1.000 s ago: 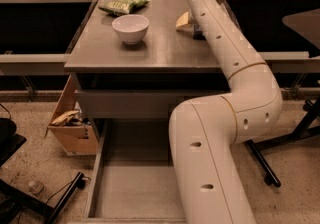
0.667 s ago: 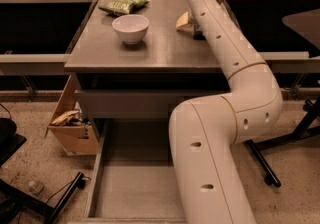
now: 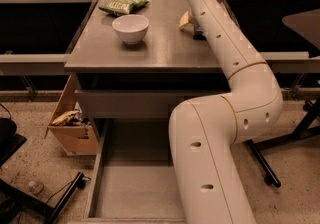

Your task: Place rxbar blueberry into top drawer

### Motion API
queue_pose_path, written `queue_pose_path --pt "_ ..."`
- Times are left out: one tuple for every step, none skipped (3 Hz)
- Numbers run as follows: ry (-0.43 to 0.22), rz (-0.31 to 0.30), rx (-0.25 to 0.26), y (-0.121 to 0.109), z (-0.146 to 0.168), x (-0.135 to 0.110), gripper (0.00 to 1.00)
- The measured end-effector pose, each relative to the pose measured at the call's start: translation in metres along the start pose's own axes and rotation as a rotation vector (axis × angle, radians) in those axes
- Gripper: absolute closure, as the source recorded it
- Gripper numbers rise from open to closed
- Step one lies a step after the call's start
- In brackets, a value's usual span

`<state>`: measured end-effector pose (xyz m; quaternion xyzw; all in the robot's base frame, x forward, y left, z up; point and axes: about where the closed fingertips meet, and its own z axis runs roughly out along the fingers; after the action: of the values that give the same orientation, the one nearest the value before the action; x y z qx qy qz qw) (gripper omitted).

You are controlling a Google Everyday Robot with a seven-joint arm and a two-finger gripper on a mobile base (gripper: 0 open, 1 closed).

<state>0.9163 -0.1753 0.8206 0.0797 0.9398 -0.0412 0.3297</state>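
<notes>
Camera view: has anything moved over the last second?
Only the pincer's finger moved a little, as the pincer closed. The pincer stays at the far right of the table, mostly hidden behind the arm. The bowl, bag and open drawer are where they were.

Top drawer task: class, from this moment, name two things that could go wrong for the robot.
1. The gripper sits at the far right of the countertop, mostly hidden behind the arm, and the rxbar blueberry cannot be made out, so a weak grasp might go unnoticed.
2. The arm's thick lower link hangs over the right side of the open top drawer, so the bar may strike it or drop outside.
</notes>
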Motion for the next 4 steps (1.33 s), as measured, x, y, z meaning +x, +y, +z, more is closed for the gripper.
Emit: queue_pose_path --pt "0.000 0.000 0.000 0.000 0.000 0.000 1.00" --pt "0.000 0.000 0.000 0.000 0.000 0.000 1.00" --pt "0.000 0.000 0.000 0.000 -0.007 -0.006 1.00" --pt "-0.001 0.000 0.000 0.000 -0.016 -0.006 1.00"
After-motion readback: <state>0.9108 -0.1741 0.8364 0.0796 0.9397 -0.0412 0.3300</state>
